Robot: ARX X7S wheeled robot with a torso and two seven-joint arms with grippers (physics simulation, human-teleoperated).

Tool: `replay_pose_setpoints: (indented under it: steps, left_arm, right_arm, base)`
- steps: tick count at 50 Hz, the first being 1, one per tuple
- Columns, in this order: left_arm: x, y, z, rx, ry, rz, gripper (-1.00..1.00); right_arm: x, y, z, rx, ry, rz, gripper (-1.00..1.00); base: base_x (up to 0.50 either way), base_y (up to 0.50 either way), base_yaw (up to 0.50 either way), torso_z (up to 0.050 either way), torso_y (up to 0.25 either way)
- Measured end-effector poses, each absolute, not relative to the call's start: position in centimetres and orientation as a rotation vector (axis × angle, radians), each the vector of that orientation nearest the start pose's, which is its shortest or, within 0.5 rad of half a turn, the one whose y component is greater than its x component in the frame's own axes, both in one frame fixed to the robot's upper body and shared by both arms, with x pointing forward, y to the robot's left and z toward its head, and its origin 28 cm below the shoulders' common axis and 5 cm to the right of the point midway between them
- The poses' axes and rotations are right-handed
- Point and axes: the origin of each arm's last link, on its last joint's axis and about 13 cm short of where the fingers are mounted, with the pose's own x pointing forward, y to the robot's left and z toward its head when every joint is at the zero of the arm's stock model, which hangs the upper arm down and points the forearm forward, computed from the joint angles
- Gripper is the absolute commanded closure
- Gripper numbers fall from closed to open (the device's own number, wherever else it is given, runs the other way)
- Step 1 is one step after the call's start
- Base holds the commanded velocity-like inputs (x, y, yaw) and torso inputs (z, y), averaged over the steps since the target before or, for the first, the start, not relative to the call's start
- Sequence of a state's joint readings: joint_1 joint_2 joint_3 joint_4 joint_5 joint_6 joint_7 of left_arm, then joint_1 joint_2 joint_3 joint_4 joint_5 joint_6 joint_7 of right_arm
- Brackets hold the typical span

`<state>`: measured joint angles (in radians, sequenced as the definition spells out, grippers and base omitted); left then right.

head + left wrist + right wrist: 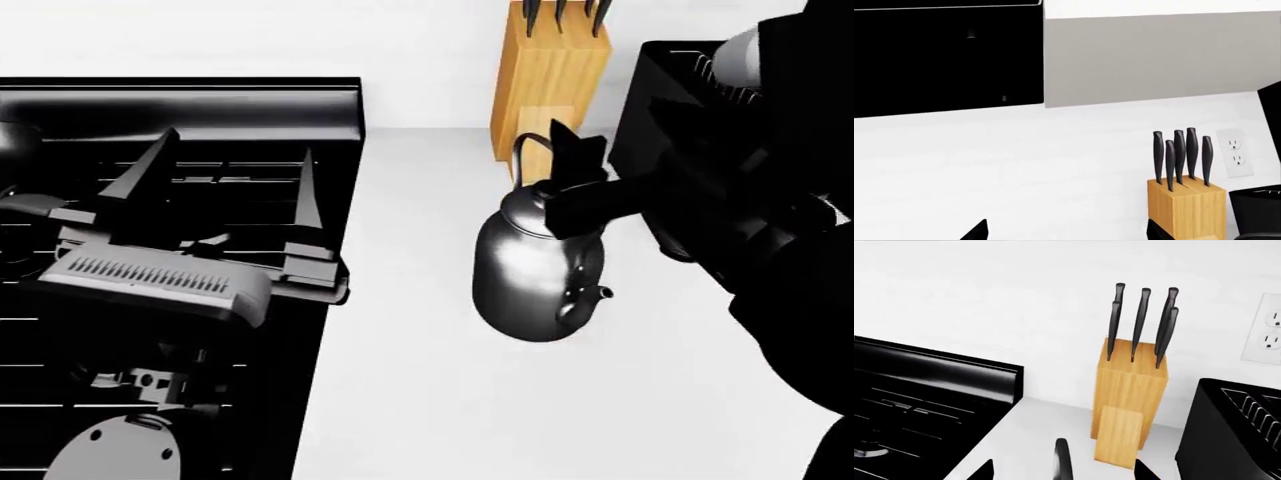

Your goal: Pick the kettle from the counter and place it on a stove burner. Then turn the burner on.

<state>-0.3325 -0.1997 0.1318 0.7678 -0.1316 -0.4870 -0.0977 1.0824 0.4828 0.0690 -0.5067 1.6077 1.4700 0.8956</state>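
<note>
The right gripper is open around the kettle's arched handle, over the white counter. The left gripper is hovering spread open above the stove grates, at the kettle's nine o'clock.

- White bench, beside the black range.
- Kettle over it; contact with the surface unclear.
- Wooden knife block at the wall.
- Black rack beside it.

The head camera looks steeply down over range and counter, while both wrist cameras face the back wall, the right one nearer, all three sharing the knife block.
</note>
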Motion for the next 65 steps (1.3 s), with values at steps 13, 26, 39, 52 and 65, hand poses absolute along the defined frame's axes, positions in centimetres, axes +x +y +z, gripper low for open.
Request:
replay_pose_setpoints:
  steps: [13,26,39,52,65]
  left_arm:
    - [21.8,20.4,20.2,0.082,-0.589,-0.128,-1.00]
    - [21.7,20.4,20.2,0.081,-0.591,-0.128,-1.00]
    - [21.7,20.4,20.2,0.080,-0.592,-0.129,-1.00]
    - [21.7,20.5,20.3,0.079,-0.592,-0.129,-1.00]
    - [21.7,20.5,20.3,0.079,-0.593,-0.129,-1.00]
  right_arm:
    - [22.0,-13.3,31.4,-0.149,0.071,0.255,-1.00]
    - [22.7,-13.2,30.7,-0.157,0.136,0.268,-1.00]
    - [23.5,-12.8,30.0,-0.160,0.171,0.278,-1.00]
    - [24.4,-12.3,29.2,-0.160,0.199,0.293,-1.00]
    - [25.0,-12.0,28.4,-0.159,0.222,0.301,1.00]
  base:
    - [0.00,0.00,0.00,0.000,0.000]
    - [0.00,0.00,0.00,0.000,0.000]
    - [0.00,0.00,0.00,0.000,0.000]
    - [0.00,0.00,0.00,0.000,0.000]
    - [0.00,0.00,0.00,0.000,0.000]
